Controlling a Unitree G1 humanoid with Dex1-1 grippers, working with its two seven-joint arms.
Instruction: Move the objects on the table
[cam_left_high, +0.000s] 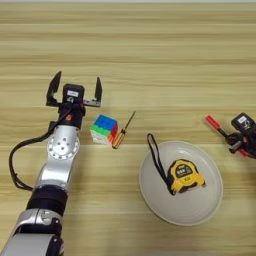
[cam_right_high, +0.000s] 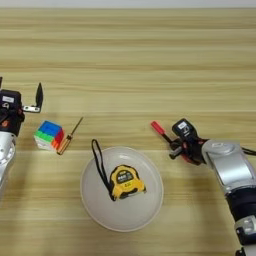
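Clamped in the right gripper (cam_right_high: 176, 146) just right of the round white plate (cam_right_high: 97, 200): a tool with a red handle and a thin black shaft, long axis running diagonally, free end pointing up and to the left, the other end hidden under the black fingers (cam_right_high: 174, 153). Slim, its handle bright red, with a short length sticking out past the grip, low above the table (cam_right_high: 130, 60) or touching it; cannot tell which. Left of the plate, lying flat on the wood: a slim screwdriver (cam_left_high: 123, 130), amber handle toward the robot, thin dark shaft aimed up and to the right. Just beside that handle, touching or nearly so: a multicoloured puzzle cube (cam_left_high: 104, 129), blue face up, green, red and yellow along the sides. Above and to the left of the cube, clear of it: the left gripper (cam_left_high: 75, 90), fingers spread wide apart, holding nothing. Inside the plate: a yellow-black tape measure (cam_left_high: 184, 176), its black strap looped up over the rim.
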